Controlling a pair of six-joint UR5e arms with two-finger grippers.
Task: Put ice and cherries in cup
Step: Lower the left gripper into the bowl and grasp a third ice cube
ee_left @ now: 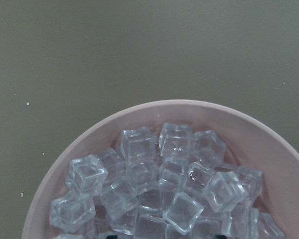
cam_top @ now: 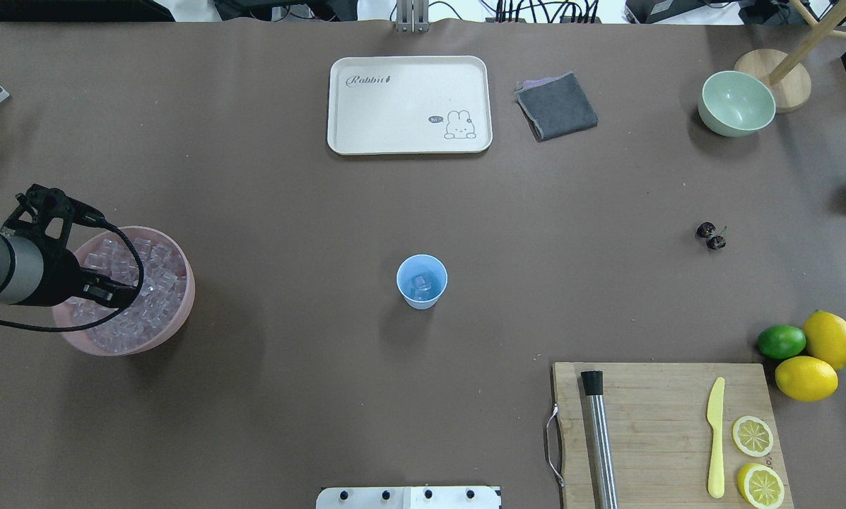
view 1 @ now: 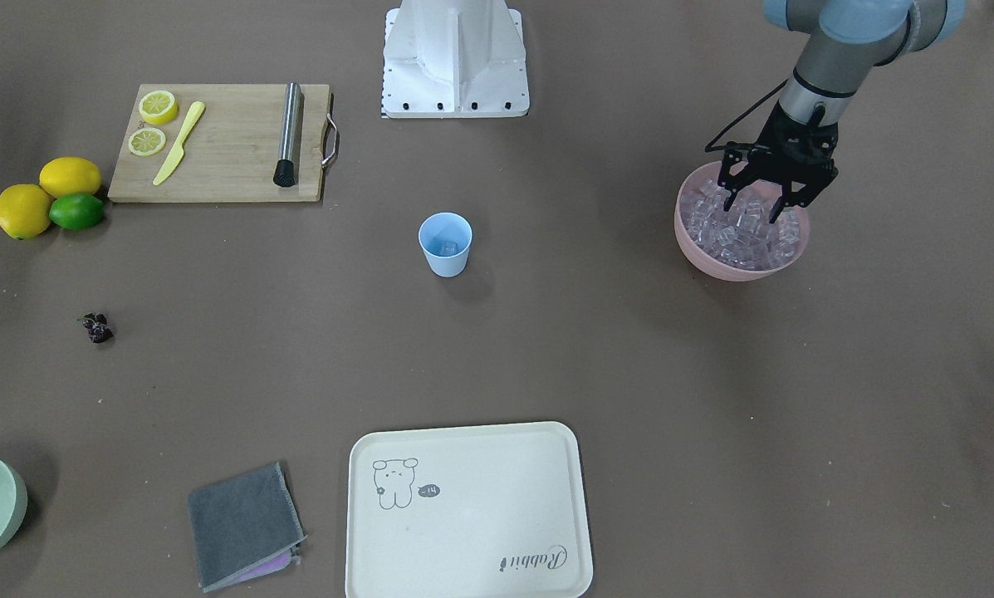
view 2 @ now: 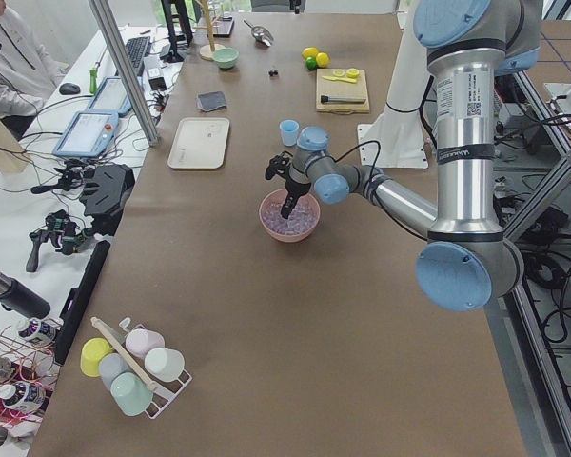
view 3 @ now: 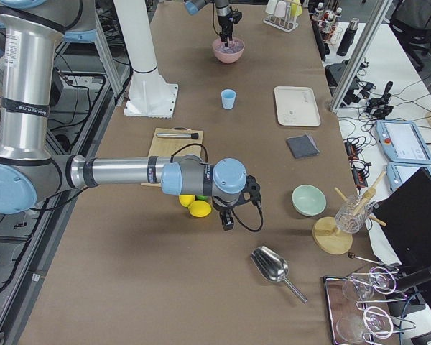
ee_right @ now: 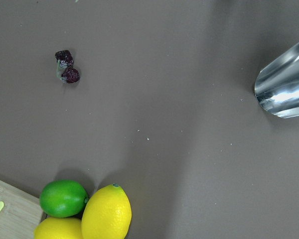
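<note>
The light blue cup (cam_top: pixel 421 281) stands upright mid-table with one ice cube (cam_top: pixel 420 283) inside. The rest of the ice (view 1: pixel 741 228) fills a pink bowl (view 1: pixel 712 262) at my left. My left gripper (view 1: pixel 758 206) is open, its fingers spread and just above the ice pile. The left wrist view shows the cubes (ee_left: pixel 164 184) close up. The cherries (cam_top: pixel 710 235) lie on the bare table at my right and show in the right wrist view (ee_right: pixel 66 66). My right gripper (view 3: pixel 228 218) hangs above the table near the lemons. I cannot tell whether it is open.
A wooden board (cam_top: pixel 656 424) holds a muddler, a yellow knife and lemon slices. Two lemons (cam_top: pixel 818 357) and a lime (cam_top: pixel 781 341) lie beside it. A cream tray (cam_top: pixel 408 104), grey cloth (cam_top: pixel 557 106) and green bowl (cam_top: pixel 736 103) sit at the far side. A metal scoop (ee_right: pixel 284 89) lies nearby.
</note>
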